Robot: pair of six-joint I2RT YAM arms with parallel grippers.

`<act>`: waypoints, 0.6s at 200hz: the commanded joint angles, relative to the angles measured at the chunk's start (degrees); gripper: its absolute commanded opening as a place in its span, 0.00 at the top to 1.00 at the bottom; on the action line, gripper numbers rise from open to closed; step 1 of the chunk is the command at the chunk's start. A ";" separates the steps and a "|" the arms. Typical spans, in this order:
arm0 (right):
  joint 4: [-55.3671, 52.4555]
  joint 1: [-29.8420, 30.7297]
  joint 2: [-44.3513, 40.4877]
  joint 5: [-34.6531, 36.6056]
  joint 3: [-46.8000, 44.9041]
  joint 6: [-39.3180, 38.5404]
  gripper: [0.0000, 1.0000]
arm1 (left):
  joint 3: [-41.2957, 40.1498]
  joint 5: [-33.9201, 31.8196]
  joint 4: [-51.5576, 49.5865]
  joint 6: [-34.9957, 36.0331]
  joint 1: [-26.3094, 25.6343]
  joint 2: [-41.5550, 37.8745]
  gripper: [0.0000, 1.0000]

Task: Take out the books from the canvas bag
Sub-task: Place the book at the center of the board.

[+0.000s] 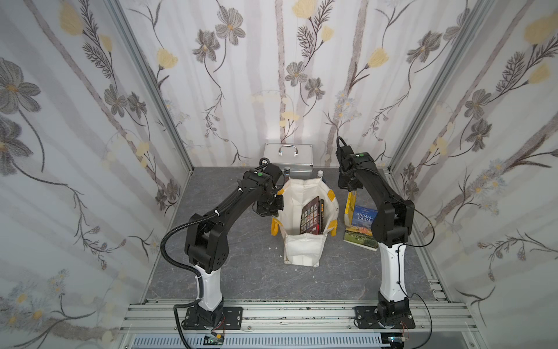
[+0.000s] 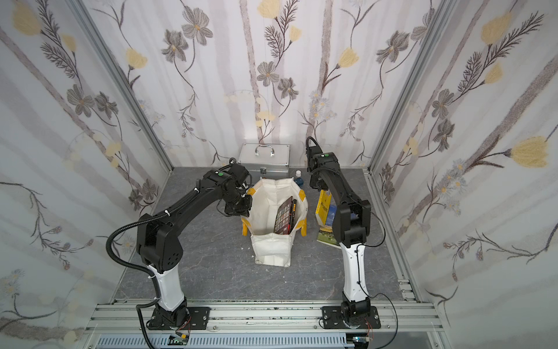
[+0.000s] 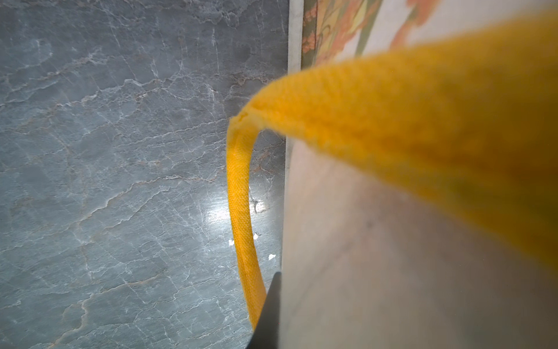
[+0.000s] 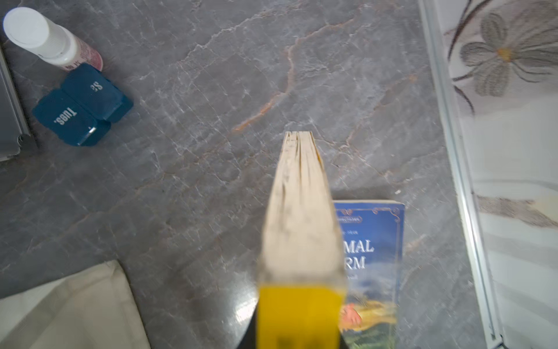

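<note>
The cream canvas bag [image 1: 302, 250] [image 2: 271, 250] stands open mid-table with yellow straps [image 3: 241, 211] hanging at its sides. Two books stand inside: one dark with a grid of small pictures [image 1: 310, 216] [image 2: 283, 216], one black with an orange title [image 1: 320, 215]. My left gripper [image 1: 276, 208] [image 2: 244, 208] [image 3: 280, 317] is shut on the bag's left rim. My right gripper [image 1: 348, 189] [image 2: 320, 187] [image 4: 297, 332] is shut on a yellow book [image 1: 350, 204] [image 4: 299, 226], which hangs upright right of the bag. Blue "Animal Farm" [image 1: 360, 226] [image 4: 371, 256] lies flat beside it.
A silver metal case [image 1: 287, 157] stands against the back wall. A white-capped bottle [image 4: 39, 36] and a blue pill box [image 4: 81, 105] sit behind the bag. An aluminium frame rail [image 4: 453, 151] runs close along the right of the lying book.
</note>
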 commanded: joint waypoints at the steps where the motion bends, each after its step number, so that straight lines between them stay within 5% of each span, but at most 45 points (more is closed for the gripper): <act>1: 6.54 0.00 2.85 -2.34 1.77 1.91 0.96 | -0.49 0.68 -1.06 0.53 0.03 -0.80 1.00; 17: 10.47 -0.31 4.67 -6.39 1.85 3.33 0.90 | -0.92 0.62 -1.37 0.50 0.01 -1.23 1.00; 49: 18.83 -0.79 5.80 -18.71 1.77 6.38 0.34 | -2.08 0.97 -1.38 0.28 0.01 -1.88 1.00; 120: 24.85 -1.42 -9.52 -21.31 -4.71 12.90 0.24 | -0.73 0.74 -1.49 0.07 0.01 -1.87 1.00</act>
